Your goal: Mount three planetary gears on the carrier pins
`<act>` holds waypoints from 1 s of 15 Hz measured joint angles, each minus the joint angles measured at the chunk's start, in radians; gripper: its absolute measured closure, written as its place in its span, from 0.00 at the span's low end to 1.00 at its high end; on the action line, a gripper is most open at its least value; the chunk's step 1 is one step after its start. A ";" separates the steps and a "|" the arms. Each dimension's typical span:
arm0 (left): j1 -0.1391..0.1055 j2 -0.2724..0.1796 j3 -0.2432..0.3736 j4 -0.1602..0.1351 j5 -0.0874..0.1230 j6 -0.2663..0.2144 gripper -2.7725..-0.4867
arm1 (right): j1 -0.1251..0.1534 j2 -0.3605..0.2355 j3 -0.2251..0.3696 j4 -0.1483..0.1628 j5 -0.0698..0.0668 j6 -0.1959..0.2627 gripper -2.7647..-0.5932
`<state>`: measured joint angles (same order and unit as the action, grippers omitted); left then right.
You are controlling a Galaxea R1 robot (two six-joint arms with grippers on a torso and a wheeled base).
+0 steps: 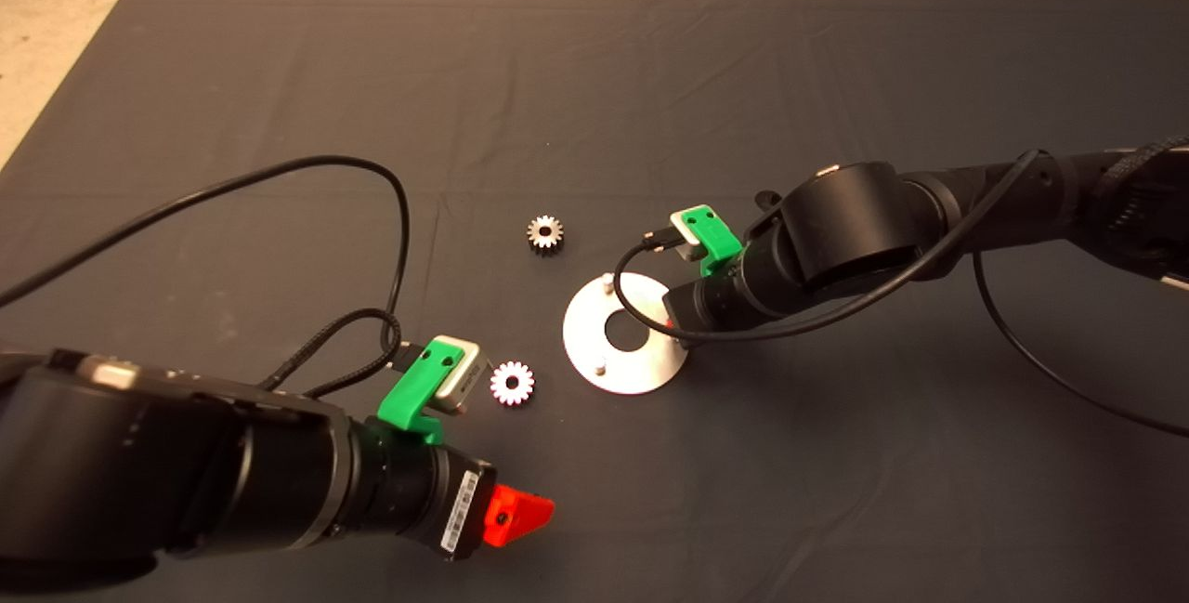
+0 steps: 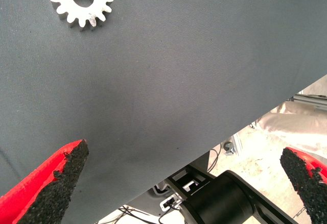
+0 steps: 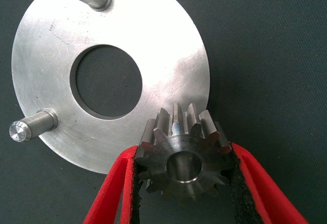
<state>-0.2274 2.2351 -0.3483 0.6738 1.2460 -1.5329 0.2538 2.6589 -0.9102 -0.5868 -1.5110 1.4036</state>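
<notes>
Now | right gripper (image 3: 184, 183) pinching a gear (image 3: 183, 157) over the disc (image 3: 168, 40) rim | third pin probably hidden beneath; centre bore before lowering | left gripper (image 2: 186, 183) wide open, empty, beside disc.

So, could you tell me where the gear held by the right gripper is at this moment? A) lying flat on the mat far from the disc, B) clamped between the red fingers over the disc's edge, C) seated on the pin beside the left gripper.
B: the right gripper clamps the gear over the disc edge.

Head camera looks down on the mat (image 1: 594, 73); wrist cameras sit close, sharing its gears and disc (image 1: 641, 371).
</notes>
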 joint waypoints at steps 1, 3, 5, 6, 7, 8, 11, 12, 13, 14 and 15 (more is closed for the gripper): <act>0.000 0.000 0.000 0.000 0.000 0.000 0.01 | -0.001 0.000 0.001 0.000 -0.001 0.000 0.84; 0.000 0.000 0.000 0.000 0.000 0.000 0.01 | -0.001 0.000 0.001 -0.001 -0.001 0.000 0.84; 0.000 0.000 0.000 0.000 0.000 0.000 0.01 | -0.001 0.000 0.001 -0.001 -0.002 0.000 0.84; 0.000 0.000 0.000 0.000 0.000 0.000 0.01 | -0.001 0.000 0.001 -0.001 -0.003 0.000 0.84; 0.000 0.000 0.000 0.000 0.000 0.000 0.01 | -0.001 0.001 0.001 -0.001 -0.003 0.000 0.84; 0.000 0.000 0.000 0.000 0.000 0.000 0.01 | -0.001 0.001 0.001 -0.002 -0.003 0.000 0.84; 0.000 0.000 0.000 0.000 0.000 0.000 0.01 | -0.001 0.001 0.001 -0.003 -0.003 0.000 0.84; 0.000 0.000 0.000 0.000 0.000 0.000 0.01 | -0.001 0.001 0.001 -0.003 -0.004 0.000 0.84; 0.000 0.000 0.000 0.000 0.000 0.000 0.01 | -0.001 0.002 0.001 -0.003 -0.004 0.000 0.84; 0.000 0.000 0.000 0.000 0.000 0.000 0.01 | -0.001 0.004 0.001 -0.003 -0.006 0.000 0.84; 0.000 0.000 0.000 0.000 0.000 0.000 0.01 | -0.001 0.004 0.001 -0.004 -0.007 0.000 0.84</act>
<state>-0.2274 2.2351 -0.3483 0.6738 1.2460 -1.5329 0.2523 2.6632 -0.9087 -0.5906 -1.5182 1.4036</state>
